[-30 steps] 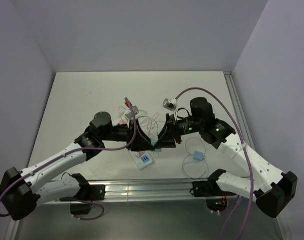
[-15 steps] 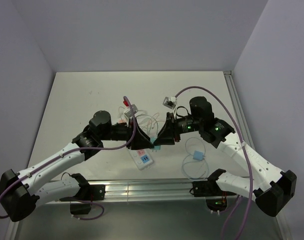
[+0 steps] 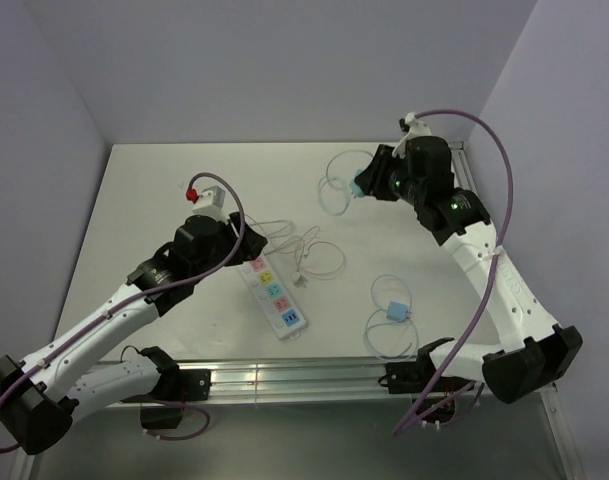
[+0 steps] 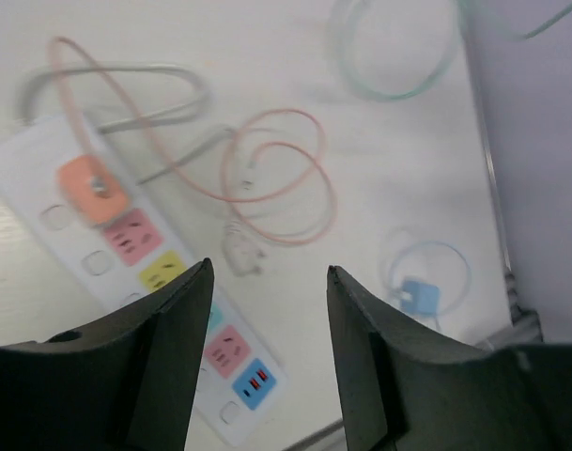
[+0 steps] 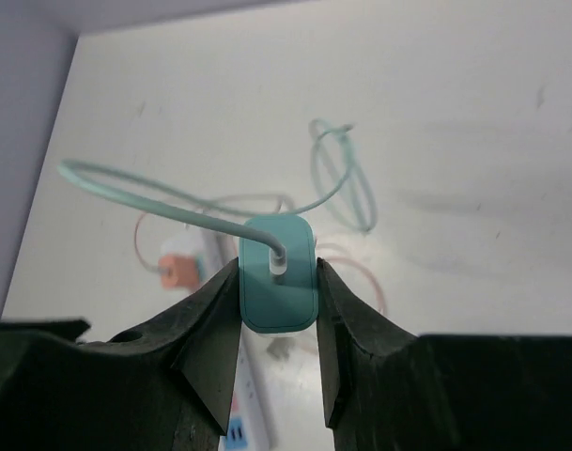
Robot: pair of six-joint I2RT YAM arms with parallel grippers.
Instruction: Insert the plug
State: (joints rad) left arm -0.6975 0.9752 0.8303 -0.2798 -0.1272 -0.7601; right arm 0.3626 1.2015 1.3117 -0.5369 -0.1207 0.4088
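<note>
On the overhead camera, my right gripper hangs high over the far right of the table, well apart from the power strip. It is clamped on the teal plug, and the teal cable loops beside it. I judge the plug is being carried away from the strip. The left arm sits near the strip's far end.

On the left wrist camera, the left gripper is spread wide with nothing in it and looks down on the strip. An orange plug sits in one socket. A pink cable curls just beside it, and a blue plug lies well apart.

On the right wrist camera, the fingers pinch the teal plug by its two sides. It is a small rounded block with the cable leaving its upper face. I can't see the prongs.
</note>
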